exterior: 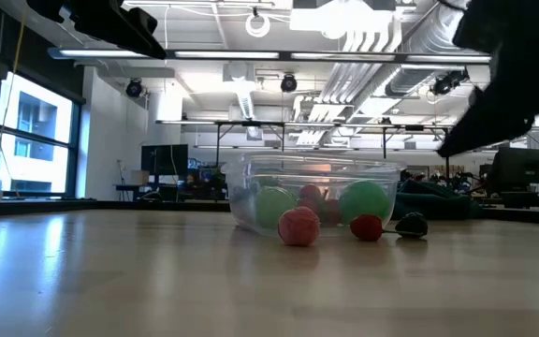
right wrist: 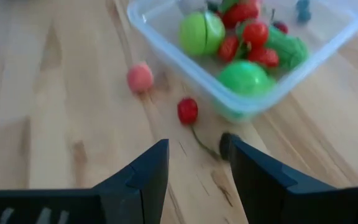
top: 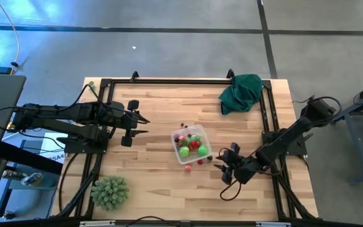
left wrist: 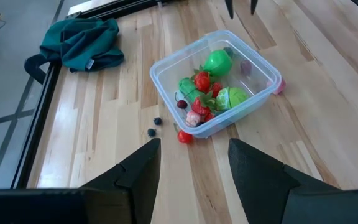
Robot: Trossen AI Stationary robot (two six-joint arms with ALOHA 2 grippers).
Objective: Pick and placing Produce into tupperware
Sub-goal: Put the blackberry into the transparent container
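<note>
Pale wooden tabletop (top: pixel 156 189) at frame centre bore the tupperware (top: pixel 191 145); grey floor surrounded it. Left gripper (top: pixel 138 123) and right gripper (top: pixel 222 169) fingers stood apart, empty.

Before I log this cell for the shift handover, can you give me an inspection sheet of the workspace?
Surface: wooden table, dry, no spills seen.
Job's things: tupperware mid-table, holding green and red produce; pink piece, red cherry and dark berries lie loose on the wood beside it.
Clutter: green cloth at the far edge; spiky ball at the near edge.
Claws: left claw open, empty, left of the box; right claw open, empty, by the loose cherry.
Cables: black leads along the frame.
Surroundings: office room behind; people, nothing seen.
</note>
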